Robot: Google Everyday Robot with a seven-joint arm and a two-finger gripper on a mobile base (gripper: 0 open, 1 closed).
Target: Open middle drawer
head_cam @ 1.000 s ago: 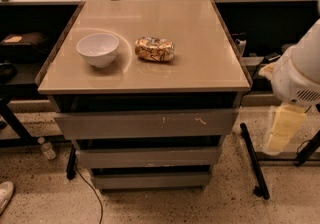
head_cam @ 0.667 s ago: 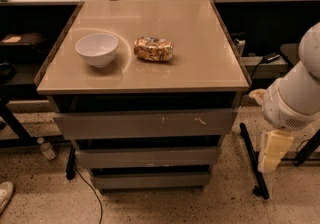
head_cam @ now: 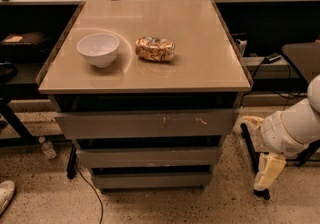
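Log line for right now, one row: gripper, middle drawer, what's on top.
gripper: low, right of the table, touching nothing | middle drawer: shut, untouched | on top: white bowl, can

Right of the middle drawer (head_cam: 147,157), its inside hidden, the claw (head_cam: 266,177) hangs from an arm (head_cam: 290,129) cut by the view's edge
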